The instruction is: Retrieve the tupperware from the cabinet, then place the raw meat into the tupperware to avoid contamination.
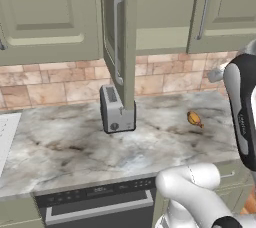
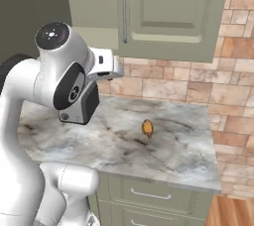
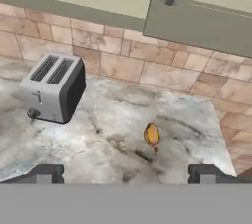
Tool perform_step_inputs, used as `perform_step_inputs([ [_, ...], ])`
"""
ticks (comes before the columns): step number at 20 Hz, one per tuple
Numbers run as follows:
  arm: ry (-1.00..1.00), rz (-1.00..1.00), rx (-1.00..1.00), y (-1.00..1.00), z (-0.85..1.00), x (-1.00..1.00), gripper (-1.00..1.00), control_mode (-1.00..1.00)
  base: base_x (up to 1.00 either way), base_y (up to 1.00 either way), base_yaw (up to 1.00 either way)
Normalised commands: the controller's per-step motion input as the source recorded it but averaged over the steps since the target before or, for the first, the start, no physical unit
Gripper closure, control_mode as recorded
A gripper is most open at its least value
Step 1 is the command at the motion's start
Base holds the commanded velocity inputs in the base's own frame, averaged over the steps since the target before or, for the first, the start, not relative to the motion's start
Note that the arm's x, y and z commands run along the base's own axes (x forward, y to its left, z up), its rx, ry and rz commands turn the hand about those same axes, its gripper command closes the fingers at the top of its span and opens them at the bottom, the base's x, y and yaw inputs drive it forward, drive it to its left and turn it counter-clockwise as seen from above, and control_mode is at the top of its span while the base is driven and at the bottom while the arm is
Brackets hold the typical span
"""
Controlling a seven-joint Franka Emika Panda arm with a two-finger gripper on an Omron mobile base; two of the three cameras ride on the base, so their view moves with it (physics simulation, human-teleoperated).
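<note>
Marbled grey-and-cream stone counter is running under a brick backsplash, with the pale olive-green panelled wall cabinet hanging above it. One cabinet door is standing swung out edge-on over the silver two-slot toaster. The tiny glossy orange-brown drumstick of raw meat is lying alone on the counter, well apart from the toaster. The dark grey tupperware is nowhere to be made out, presumably waiting inside the cabinet.

The fingers are sitting spread wide apart in the hand view, gripping nothing, hovering above the meat.

Trouble ahead, I'd judge: the open door is jutting into the arm's path, so a reach upward could be clipping its edge or handle; a low swing could be nudging the meat or toaster.

The left base view is showing the door ajar; the right base view is partly hiding the toaster behind the arm, while offering the meat near the counter's right end.
</note>
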Motion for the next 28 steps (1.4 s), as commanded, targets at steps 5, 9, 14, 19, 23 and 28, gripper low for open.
perform_step_inputs([
  [5, -0.06, -0.08, -0.03, -0.09, 0.42, 0.28, -1.0, -1.0, 0.0, 0.0, 0.0],
  [9, 0.0, -0.29, 0.0, 0.0, 0.12, 0.27, -1.0, -1.0, 0.0, 0.0, 0.0],
  [14, -0.09, -0.3, 0.04, 0.0, 0.22, 0.25, -1.0, -1.0, 0.0, 0.0, 0.0],
  [19, -0.11, -0.22, 0.14, 0.0, 0.21, 0.2, -1.0, -1.0, 0.0, 0.0, 0.0],
  [23, -0.01, -0.02, 0.16, -0.05, 0.25, 0.19, -1.0, -1.0, 0.0, 0.0, 0.0],
  [28, 0.0, 0.07, 0.09, -0.07, 0.33, 0.14, -1.0, -1.0, 0.0, 0.0, 0.0],
])
